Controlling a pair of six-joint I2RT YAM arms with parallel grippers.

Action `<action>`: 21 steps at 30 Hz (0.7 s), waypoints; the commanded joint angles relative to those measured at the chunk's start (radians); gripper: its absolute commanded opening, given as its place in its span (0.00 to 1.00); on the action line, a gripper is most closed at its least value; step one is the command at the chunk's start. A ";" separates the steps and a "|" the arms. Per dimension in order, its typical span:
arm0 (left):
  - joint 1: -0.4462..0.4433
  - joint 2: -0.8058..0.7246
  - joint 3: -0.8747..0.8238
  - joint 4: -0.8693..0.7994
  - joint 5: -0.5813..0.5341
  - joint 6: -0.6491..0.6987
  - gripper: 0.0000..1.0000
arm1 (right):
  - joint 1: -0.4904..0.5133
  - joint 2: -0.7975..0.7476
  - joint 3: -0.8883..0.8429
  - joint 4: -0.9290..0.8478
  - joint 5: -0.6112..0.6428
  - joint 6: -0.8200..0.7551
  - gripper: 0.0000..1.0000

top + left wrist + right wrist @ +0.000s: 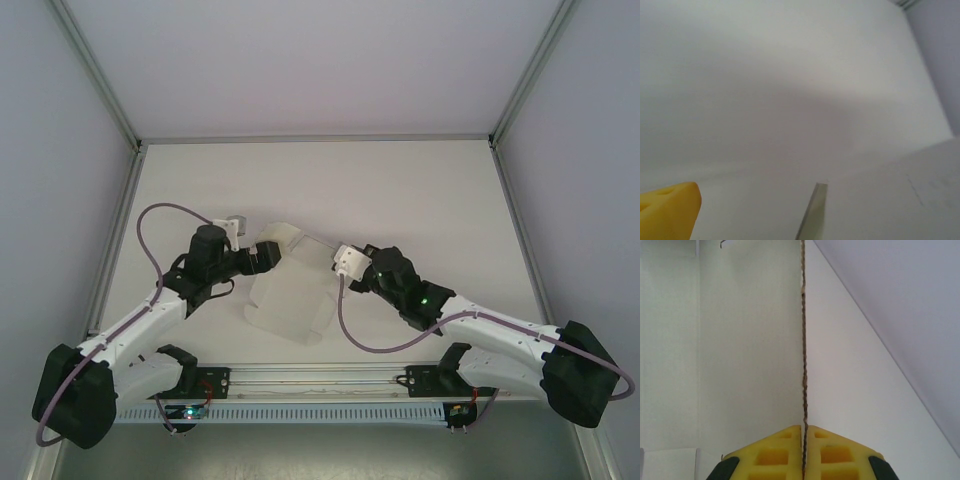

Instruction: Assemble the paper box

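Two arms reach inward from the near edge. The right gripper (804, 432) has its yellow pads (771, 456) pressed together on the edge of the paper box (290, 295), a creased white sheet lying mid-table with one side lifted. The left gripper (268, 255) sits at the sheet's left flap; it is wide open. Opposing pulls could tear the thin card or slip it free. Beyond, the matte white table (420, 190) meets pale grey walls (300, 60).
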 commanded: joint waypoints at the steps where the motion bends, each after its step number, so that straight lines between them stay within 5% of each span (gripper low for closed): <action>1: 0.046 -0.017 -0.021 0.182 0.214 0.033 1.00 | -0.020 0.004 0.008 -0.004 -0.043 0.042 0.00; 6: 0.047 -0.031 -0.053 0.237 0.240 0.011 0.94 | -0.061 -0.003 0.007 0.014 -0.105 0.067 0.00; 9: 0.047 -0.004 -0.034 0.201 0.233 0.017 0.68 | -0.074 -0.002 0.009 0.017 -0.129 0.074 0.00; 14: 0.047 0.040 -0.036 0.236 0.257 0.002 0.58 | -0.078 -0.002 0.009 0.016 -0.133 0.088 0.00; 21: 0.047 0.009 -0.067 0.246 0.243 0.012 0.12 | -0.106 -0.007 0.014 0.014 -0.120 0.134 0.00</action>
